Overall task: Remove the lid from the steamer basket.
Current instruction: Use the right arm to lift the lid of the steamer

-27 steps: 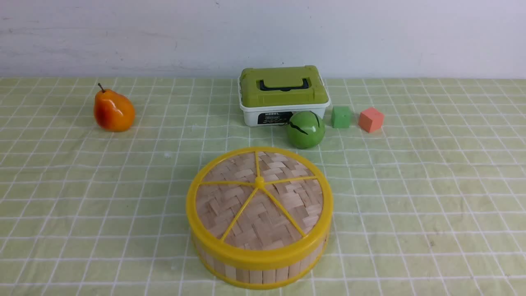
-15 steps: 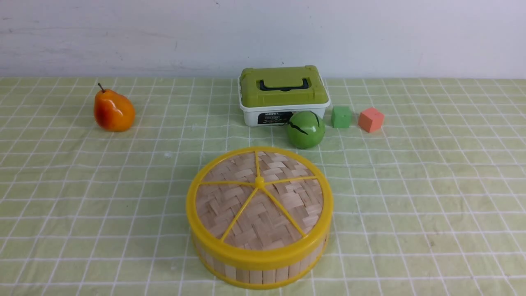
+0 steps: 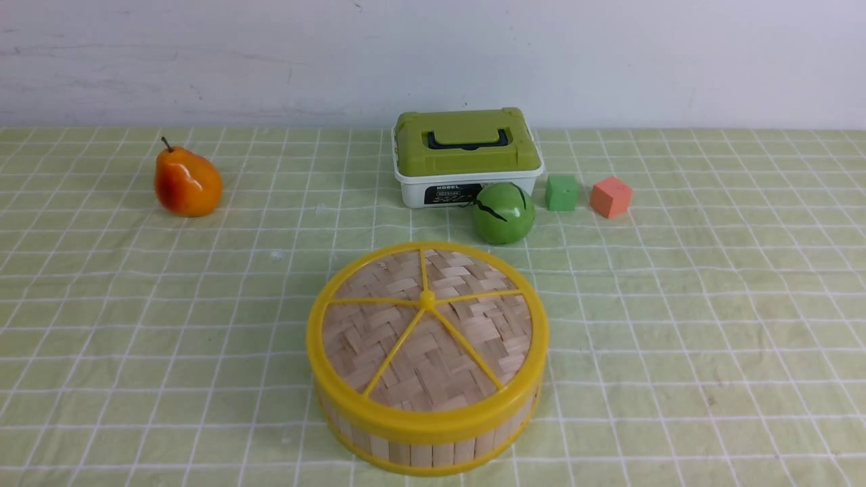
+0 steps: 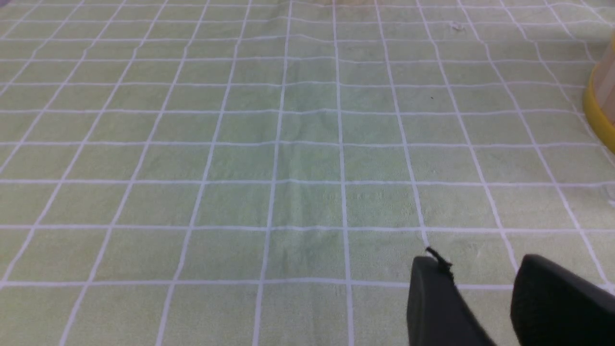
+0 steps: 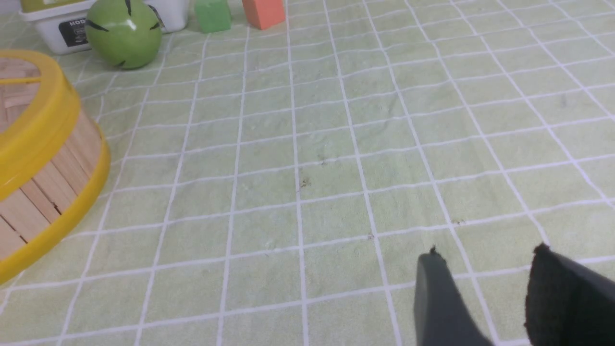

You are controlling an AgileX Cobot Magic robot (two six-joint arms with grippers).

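The steamer basket (image 3: 433,450), a round tub of pale wood slats with yellow rims, stands at the front centre of the table. The lid (image 3: 426,338), woven bamboo with a thick yellow rim, yellow spokes and a small centre knob, sits flat on it. In the right wrist view the basket (image 5: 43,192) lies off to one side with the lid's rim (image 5: 38,120) on top. The left wrist view catches only a sliver of the basket (image 4: 600,105). My left gripper (image 4: 480,264) and right gripper (image 5: 485,257) both hang open over bare cloth, holding nothing. Neither arm shows in the front view.
Behind the basket stand a white box with an olive-green top (image 3: 467,159), a green ball (image 3: 503,213), a green cube (image 3: 562,193) and an orange-pink cube (image 3: 610,197). An orange pear (image 3: 187,182) sits at the far left. A green checked cloth (image 3: 676,325) covers the table.
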